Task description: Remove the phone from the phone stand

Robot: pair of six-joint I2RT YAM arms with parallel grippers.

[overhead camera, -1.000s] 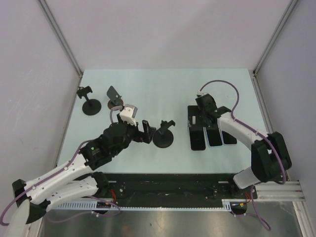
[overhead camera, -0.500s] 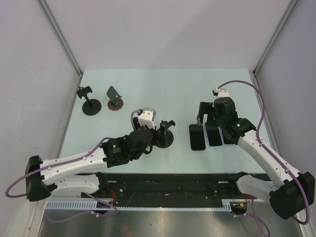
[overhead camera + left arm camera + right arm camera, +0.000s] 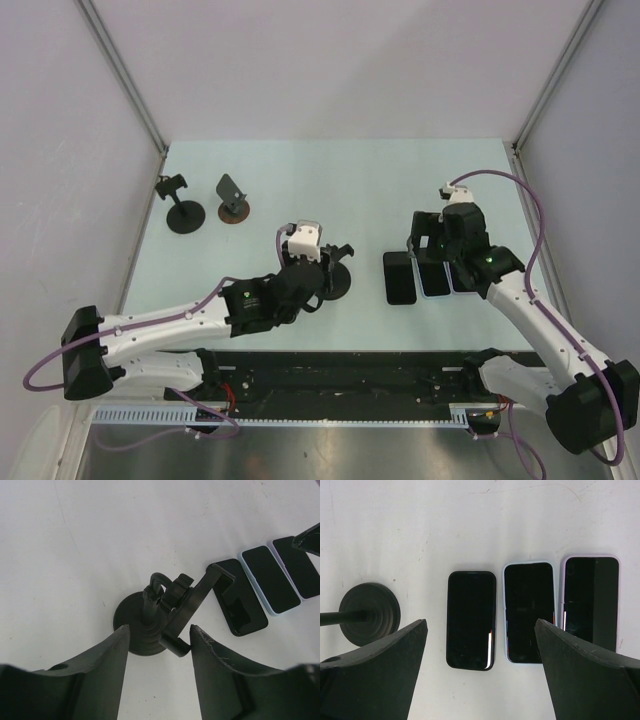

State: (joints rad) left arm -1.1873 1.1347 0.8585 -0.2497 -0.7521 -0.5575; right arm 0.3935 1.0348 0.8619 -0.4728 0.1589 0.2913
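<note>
Lying flat and screen-up on the desk (image 3: 300, 170), three phones form a tight row toward its right edge, about halfway between the near and far edges. The black phone (image 3: 471, 620) is on the left of the row, the pale-blue phone (image 3: 529, 612) is in the middle, and the lilac-rimmed phone (image 3: 590, 602) is on the right. Their long sides are just beside one another and all the screens are dark.

Left of the row, near the middle of the desk, stands a black phone stand (image 3: 132, 625) with a round base, a short post and a tilted clamp arm. The arm carries no phone, and in the left wrist view its upper end reaches toward the black phone.

The left gripper (image 3: 159, 630) sits low over this stand, its jaws partly spread with one finger on each side of the base and the lower end of the clamp arm. Whether either finger touches the stand cannot be told.

The right gripper (image 3: 481, 622) hangs above the row of phones with its jaws spread wide, holding nothing. The black phone and the pale-blue phone lie between its fingers in the right wrist view.

Near the far left corner of the desk are two more stands, well apart from the rest. The clamp stand (image 3: 183, 210) is closest to the left edge and the brown-based stand (image 3: 233, 200) is just beside it. Neither of them holds a phone.
</note>
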